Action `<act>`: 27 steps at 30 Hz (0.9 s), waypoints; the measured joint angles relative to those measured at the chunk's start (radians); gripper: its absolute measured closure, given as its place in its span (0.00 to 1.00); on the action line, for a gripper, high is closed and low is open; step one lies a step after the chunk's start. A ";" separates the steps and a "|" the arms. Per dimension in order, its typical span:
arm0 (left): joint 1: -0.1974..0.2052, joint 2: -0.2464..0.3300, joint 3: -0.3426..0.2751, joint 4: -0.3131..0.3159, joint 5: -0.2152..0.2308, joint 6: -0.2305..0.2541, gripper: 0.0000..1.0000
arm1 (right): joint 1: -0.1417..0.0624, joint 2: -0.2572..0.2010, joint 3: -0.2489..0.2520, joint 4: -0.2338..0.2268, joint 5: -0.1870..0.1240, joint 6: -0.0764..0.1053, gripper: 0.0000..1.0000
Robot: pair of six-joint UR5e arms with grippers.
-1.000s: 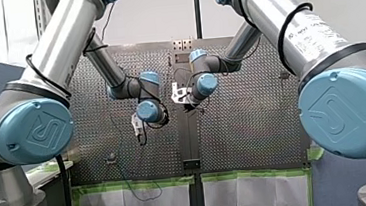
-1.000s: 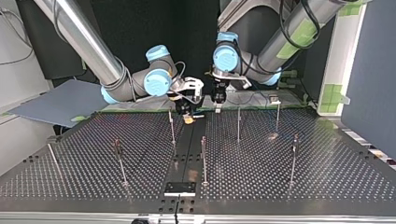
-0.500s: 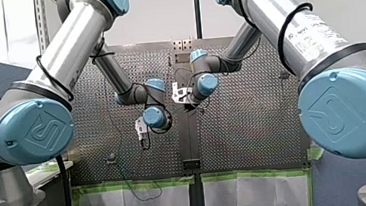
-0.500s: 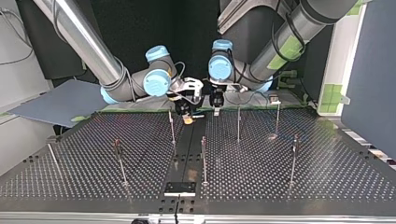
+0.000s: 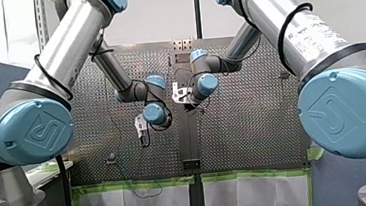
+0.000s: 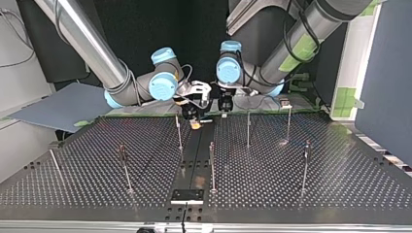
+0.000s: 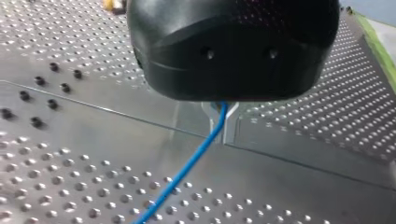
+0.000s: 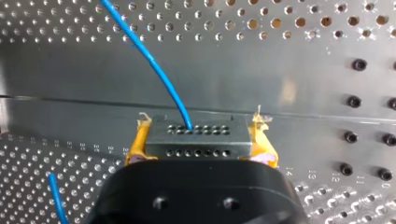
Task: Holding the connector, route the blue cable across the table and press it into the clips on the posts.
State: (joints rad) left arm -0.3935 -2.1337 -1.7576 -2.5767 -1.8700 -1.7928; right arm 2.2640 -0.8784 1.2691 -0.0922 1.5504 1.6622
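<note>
My right gripper [image 8: 201, 128] is shut on the grey connector [image 8: 196, 142], with a yellow pad [image 8: 140, 140] on each side of it. The blue cable [image 8: 154, 65] leaves the connector's face and arcs away over the perforated table [image 8: 303, 60]. Just beside it in the top view, my left gripper [image 6: 224, 104] hangs low over the table's far edge. In the left wrist view its metal fingers [image 7: 231, 114] pinch the blue cable [image 7: 187, 168], which slopes down to the plate. In the top view my right gripper [image 6: 194, 116] stands left of it.
Thin posts stand across the table in the top view, among them a post [image 6: 179, 133] just ahead of my right gripper, another [image 6: 248, 128] to its right and one in the middle [image 6: 212, 165]. A black plate [image 6: 187, 195] lies at the near edge.
My left arm has stayed near the middle, close beside my right gripper, and its fingers are shut on the blue cable. My right arm has held still with the connector.
</note>
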 joint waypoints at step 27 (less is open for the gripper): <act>-0.004 0.201 -0.006 -0.109 -0.068 0.007 1.00 | 0.002 -0.181 -0.001 0.043 -0.004 0.073 1.00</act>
State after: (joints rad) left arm -0.3970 -1.9328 -1.7636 -2.6852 -1.9376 -1.7859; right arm 2.2657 -1.0593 1.2682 -0.0490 1.5463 1.7350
